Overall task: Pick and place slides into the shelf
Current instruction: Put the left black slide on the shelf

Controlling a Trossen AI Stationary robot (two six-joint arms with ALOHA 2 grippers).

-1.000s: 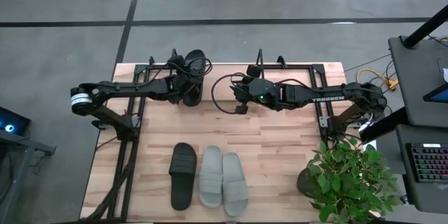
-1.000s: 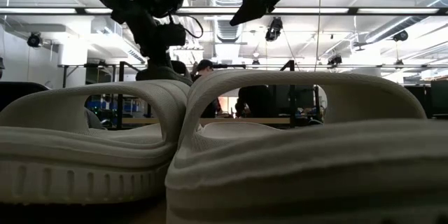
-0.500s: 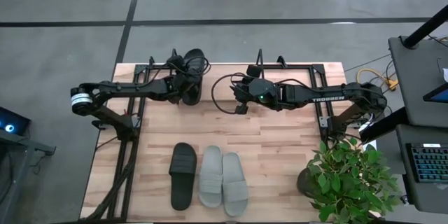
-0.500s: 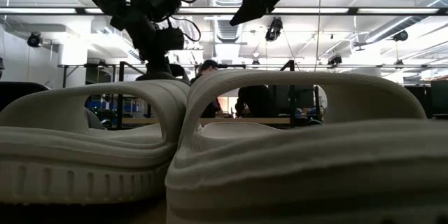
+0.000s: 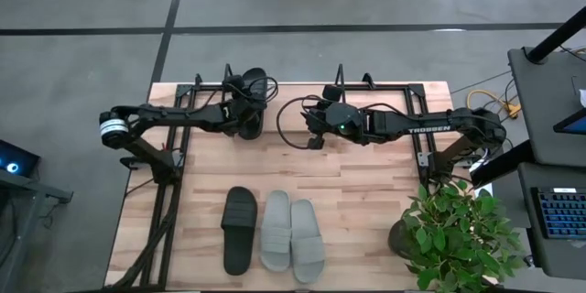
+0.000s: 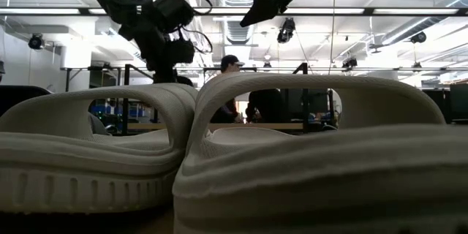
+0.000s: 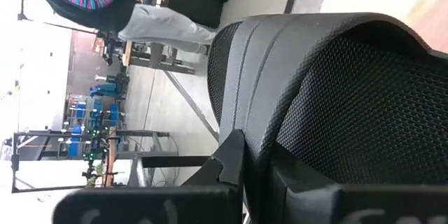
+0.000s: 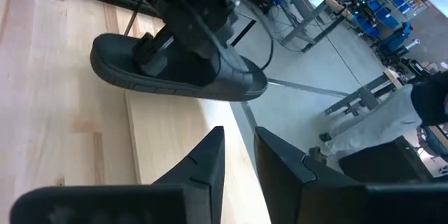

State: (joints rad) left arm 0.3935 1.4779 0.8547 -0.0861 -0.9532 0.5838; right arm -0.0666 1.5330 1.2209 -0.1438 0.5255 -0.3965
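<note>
My left arm has lowered its black slide (image 5: 251,99) slightly toward the shelf (image 5: 385,87) at the tabletop's (image 5: 366,192) eleven o'clock, left jaws clenched on its strap (not yet released); my right jaws hover empty nearby, narrowly parted; three slides wait at six o'clock.

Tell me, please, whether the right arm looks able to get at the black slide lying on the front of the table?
Probably yes: the black slide lies in the open beside the grey pair, nothing over it, and the right gripper holds nothing. It hangs near the shelf, though, so reach is unproven.
</note>
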